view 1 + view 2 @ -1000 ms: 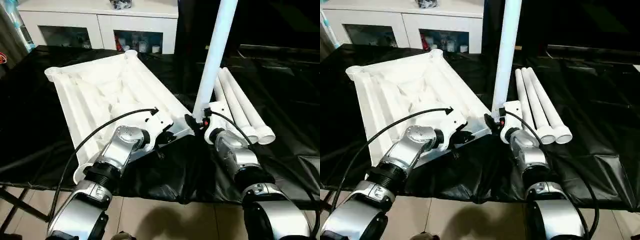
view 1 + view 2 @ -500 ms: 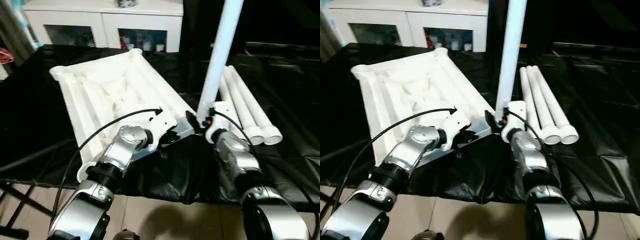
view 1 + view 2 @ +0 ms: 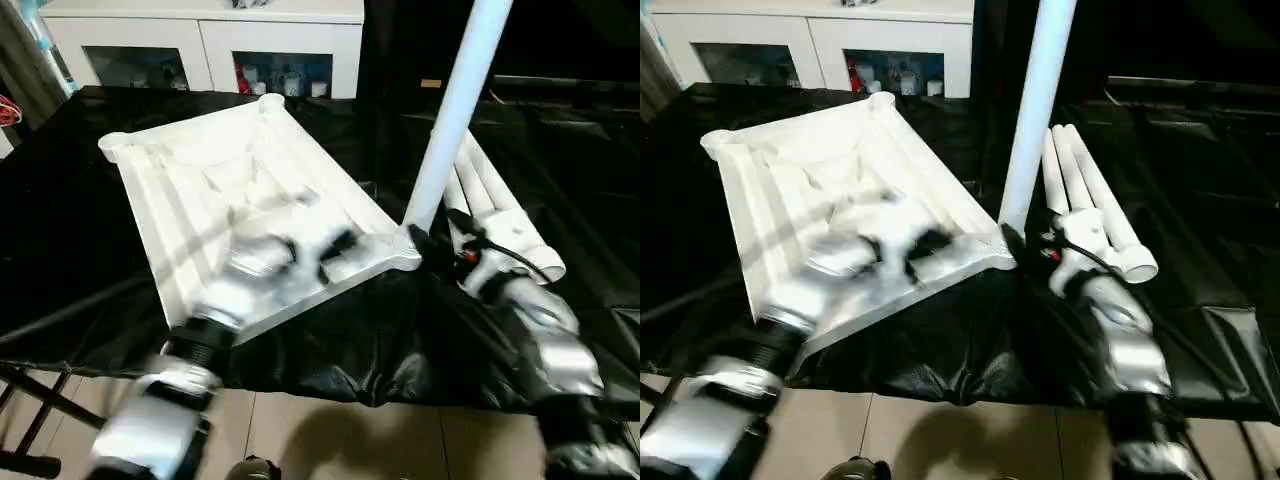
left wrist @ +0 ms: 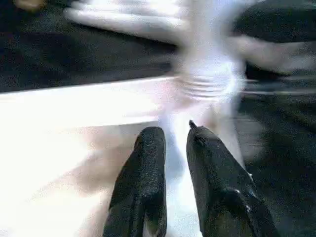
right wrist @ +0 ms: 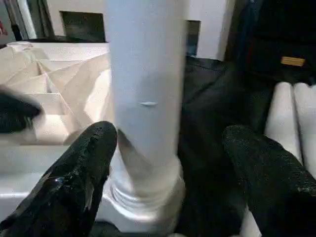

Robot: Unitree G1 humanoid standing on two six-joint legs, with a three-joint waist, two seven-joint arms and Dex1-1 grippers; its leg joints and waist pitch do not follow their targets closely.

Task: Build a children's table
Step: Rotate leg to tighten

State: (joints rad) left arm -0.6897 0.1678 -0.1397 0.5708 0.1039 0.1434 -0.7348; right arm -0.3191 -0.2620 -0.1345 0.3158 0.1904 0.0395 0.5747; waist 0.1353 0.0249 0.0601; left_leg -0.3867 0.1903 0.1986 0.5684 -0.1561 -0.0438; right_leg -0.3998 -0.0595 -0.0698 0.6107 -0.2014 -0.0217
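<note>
The tabletop (image 3: 235,190) lies ribbed underside up on the black-sheeted table (image 3: 60,230), at about 10 o'clock from scene centre. The left gripper (image 4: 170,163) sits over the top's near-right part, at 9 o'clock of the standing leg; its fingers are nearly together with only a narrow gap, holding nothing that can be made out. The first leg (image 3: 455,110) stands upright in the near-right corner socket (image 5: 145,190). The right gripper (image 5: 168,168) is spread wide, one finger either side of the leg and apart from it. Three spare legs (image 3: 1090,210) lie together at 3 o'clock.

Judgement: first leg seated, three outstanding. Next move calls for the right gripper to take one spare leg by its shaft.
</note>
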